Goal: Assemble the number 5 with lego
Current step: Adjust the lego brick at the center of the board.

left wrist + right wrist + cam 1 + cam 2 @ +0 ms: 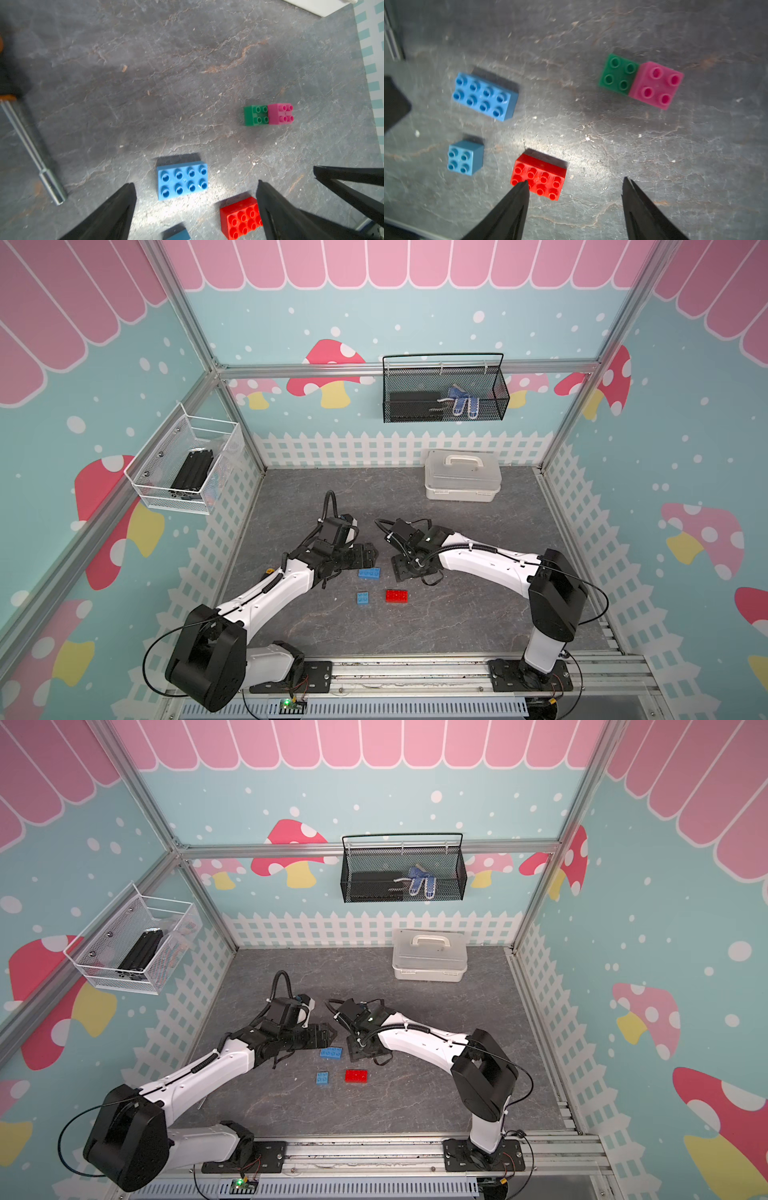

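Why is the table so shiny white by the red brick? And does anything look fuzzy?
Right wrist view: light bounces off the table beside the red brick, making a glare patch, and the brick casts a dark shadow. Left wrist view: the same glare shows by the long blue brick, and the screwdriver looks fuzzy.

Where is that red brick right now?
In both top views the red brick lies mid-table, right of the short blue brick, with the long blue brick farther back.
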Controlling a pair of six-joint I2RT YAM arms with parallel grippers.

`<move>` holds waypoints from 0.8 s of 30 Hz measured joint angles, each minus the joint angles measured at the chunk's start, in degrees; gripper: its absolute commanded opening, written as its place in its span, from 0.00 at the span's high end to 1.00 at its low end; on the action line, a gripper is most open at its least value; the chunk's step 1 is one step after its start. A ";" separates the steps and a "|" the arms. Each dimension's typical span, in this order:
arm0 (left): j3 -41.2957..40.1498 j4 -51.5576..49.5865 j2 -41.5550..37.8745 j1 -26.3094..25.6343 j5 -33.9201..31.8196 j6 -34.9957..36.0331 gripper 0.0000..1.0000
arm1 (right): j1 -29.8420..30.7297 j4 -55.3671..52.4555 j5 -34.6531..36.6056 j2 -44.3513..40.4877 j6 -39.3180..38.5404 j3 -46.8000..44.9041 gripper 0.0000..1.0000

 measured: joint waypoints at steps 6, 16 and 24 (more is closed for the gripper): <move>-0.22 -3.30 -3.06 0.87 -1.01 -1.51 0.06 | 0.57 1.86 -4.42 -0.02 -18.34 -3.02 0.26; -3.32 -9.88 -10.95 7.87 -3.04 -6.21 0.06 | 0.57 4.37 -10.67 0.28 -33.64 -5.22 0.30; -4.28 -12.22 -13.05 7.87 -3.08 -7.39 0.06 | 1.33 2.58 -6.99 3.10 -18.45 -4.07 0.27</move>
